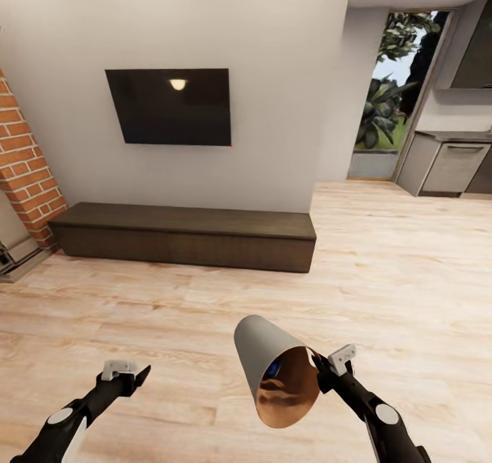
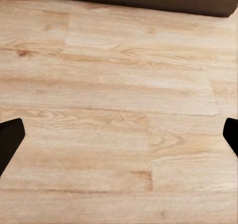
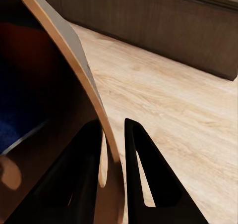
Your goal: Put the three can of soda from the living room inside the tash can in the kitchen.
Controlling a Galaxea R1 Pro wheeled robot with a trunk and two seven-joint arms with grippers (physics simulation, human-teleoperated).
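Right gripper (image 1: 320, 369) pinching rim of tipped grey trash can (image 1: 263, 357), carrying it above plank floor (image 1: 383, 272); dark blue soda can (image 1: 274, 369) lying inside. Left gripper (image 1: 134, 375) hanging wide open, gripping nothing. Kitchen cabinets (image 1: 447, 166) showing far right.

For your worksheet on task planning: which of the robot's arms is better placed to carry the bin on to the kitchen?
The right. Its gripper already pinches the rim of the tash can, a dark blue can showing inside. The left gripper hangs open over bare floor.
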